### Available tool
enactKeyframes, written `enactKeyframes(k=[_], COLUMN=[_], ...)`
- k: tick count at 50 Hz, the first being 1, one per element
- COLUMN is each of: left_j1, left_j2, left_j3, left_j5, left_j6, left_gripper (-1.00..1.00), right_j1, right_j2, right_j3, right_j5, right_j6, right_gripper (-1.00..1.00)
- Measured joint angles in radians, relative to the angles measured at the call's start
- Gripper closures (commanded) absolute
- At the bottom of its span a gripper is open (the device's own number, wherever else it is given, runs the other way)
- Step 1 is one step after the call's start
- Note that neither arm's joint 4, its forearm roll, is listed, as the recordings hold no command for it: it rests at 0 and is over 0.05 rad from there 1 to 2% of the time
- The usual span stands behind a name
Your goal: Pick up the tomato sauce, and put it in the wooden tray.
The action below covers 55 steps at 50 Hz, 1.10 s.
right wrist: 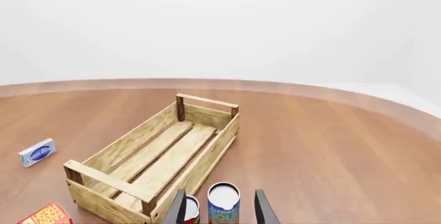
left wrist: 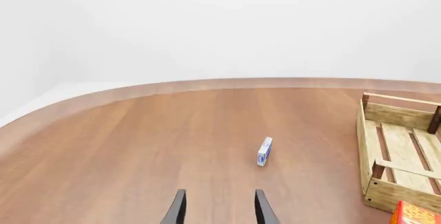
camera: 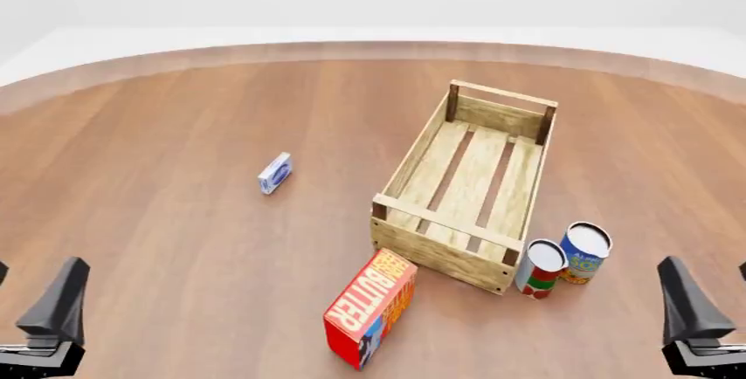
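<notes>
Dark, tapered, wedge-shaped fingers (left wrist: pixel 177 208)

The wooden tray (camera: pixel 466 189) lay right of the table's (camera: pixel 175 222) centre, with the tomato sauce (camera: pixel 541 268) just off its near right corner, close to the blue-and-yellow can (camera: pixel 583 253) on its right, the butter box (camera: pixel 370 307) before the tray's near left corner, and a small carton (camera: pixel 275 173) well apart to the left.

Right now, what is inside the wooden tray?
Nothing: the wooden tray shows only bare slats in both views. The tomato sauce stands outside, by its near right corner. Nothing is covered.
</notes>
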Motion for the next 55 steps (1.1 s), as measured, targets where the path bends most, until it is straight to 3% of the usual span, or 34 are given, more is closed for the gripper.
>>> enactKeyframes(k=[31,55], left_j1=[0.000,0.000], left_j2=[0.000,0.000], left_j3=[0.000,0.000], left_j5=[0.000,0.000], left_j6=[0.000,0.000], left_gripper=[-1.00,-1.00], right_j1=[0.024,0.047], right_j2=[0.001,0.106], right_j3=[-0.033,-0.083], right_j5=[0.076,0.155], right_j6=[0.021,-0.061], right_gripper=[-1.00,-1.00])
